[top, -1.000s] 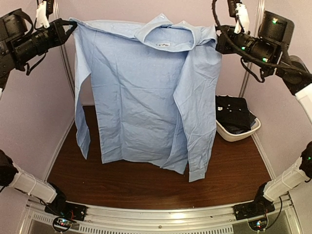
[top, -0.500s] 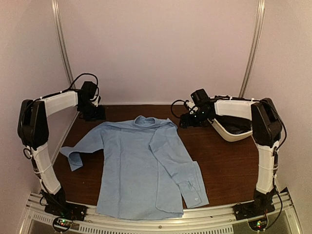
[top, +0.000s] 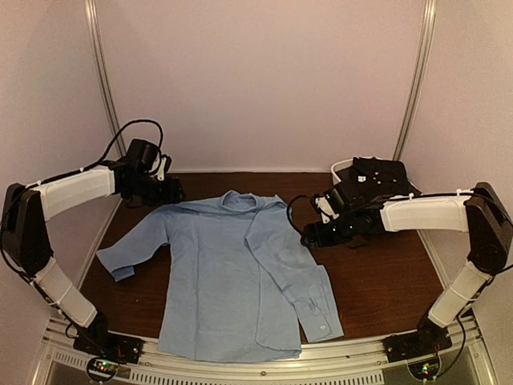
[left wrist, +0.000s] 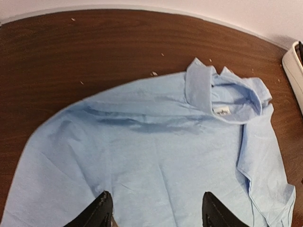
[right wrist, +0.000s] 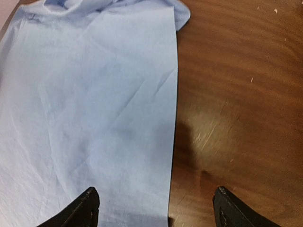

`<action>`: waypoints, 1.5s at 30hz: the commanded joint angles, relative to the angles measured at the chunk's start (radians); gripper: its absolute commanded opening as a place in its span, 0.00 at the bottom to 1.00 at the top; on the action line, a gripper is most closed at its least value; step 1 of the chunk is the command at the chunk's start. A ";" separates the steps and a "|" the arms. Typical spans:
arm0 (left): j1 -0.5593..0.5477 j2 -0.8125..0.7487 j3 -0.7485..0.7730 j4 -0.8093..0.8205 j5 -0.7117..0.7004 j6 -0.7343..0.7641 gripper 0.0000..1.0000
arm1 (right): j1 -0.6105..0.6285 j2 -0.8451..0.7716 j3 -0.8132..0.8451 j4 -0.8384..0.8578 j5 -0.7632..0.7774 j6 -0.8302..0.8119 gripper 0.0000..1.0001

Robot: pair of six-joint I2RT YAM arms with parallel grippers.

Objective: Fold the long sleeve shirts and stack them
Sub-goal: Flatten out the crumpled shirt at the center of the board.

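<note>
The left end effector (top: 173, 191) hangs with its fingers spread and nothing between them, low over the shoulder of the light blue shirt (top: 228, 273) at about 10 o'clock in the overhead view. Its wrist camera looks down on smooth cloth and the collar (left wrist: 222, 97). The right end effector (top: 311, 233) is likewise parted and empty, poised just off the shirt's 3 o'clock edge, with one finger over cloth and the other over bare desk (top: 377, 277). The shirt lies flat with its collar at 12 o'clock and its hem at 6 o'clock. The outstretched sleeve (top: 132, 249) runs toward 8 o'clock, and the crossed sleeve (top: 292, 281) lies diagonally over the body, its cuff near 5 o'clock. The laying-out step looks finished and the folding itself not yet begun. The next move probably calls for pinching a sleeve or a side edge cleanly through one layer and carrying it over the middle. The hem sits close to the near rail (top: 264, 361) at 6 o'clock, and the outstretched sleeve reaches near the desk's 9 o'clock edge, so there is little slack there. Open wood lies from 3 to 5 o'clock. The white tub (top: 340, 169) of dark clothes (top: 378, 173) crowds 1 o'clock behind the right arm.
</note>
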 commanded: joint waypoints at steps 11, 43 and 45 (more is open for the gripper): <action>-0.120 -0.004 -0.200 0.256 0.150 -0.193 0.66 | 0.186 -0.177 -0.293 0.043 0.144 0.250 0.84; -0.126 0.155 -0.255 0.347 0.105 -0.261 0.67 | 0.179 -0.161 -0.286 0.080 0.197 0.331 0.00; -0.126 0.162 -0.258 0.347 0.099 -0.264 0.67 | 0.166 -0.171 -0.265 0.046 0.226 0.311 0.00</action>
